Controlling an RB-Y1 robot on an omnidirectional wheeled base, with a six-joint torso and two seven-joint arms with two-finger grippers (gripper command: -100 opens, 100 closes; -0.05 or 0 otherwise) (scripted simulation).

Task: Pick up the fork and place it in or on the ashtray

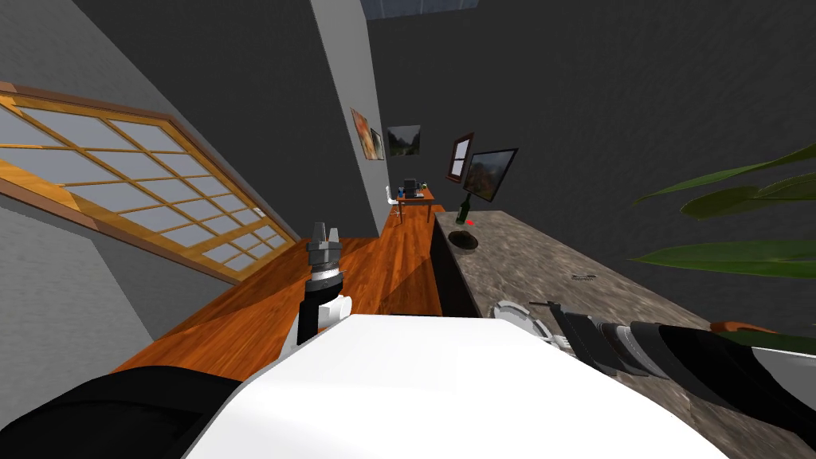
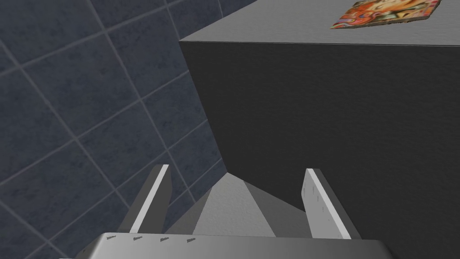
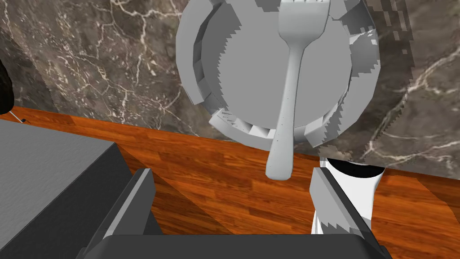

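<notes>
Both are wide open: your left tool (image 1: 325,233) idle at eleven o'clock, your right tool (image 3: 232,173) empty because the fork (image 3: 292,90) rests across the ashtray (image 3: 188,67).

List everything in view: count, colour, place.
light grey round ashtray: one, grey, counter's near edge.
light grey slender fork: one, grey, across the ashtray, handle overhanging its rim.
dark veined stone counter: one, brownish, my right.
slim green bottle: one, green, far along the counter.
dark round dish: one, dark, beside the bottle.
reddish wooden floor: one, reddish, left of the counter.
large wooden window: one, tan, left wall.
left pincer: one, grey, open, over the floor.
right pincer: one, grey, open, facing the fork's handle end, not touching.
</notes>
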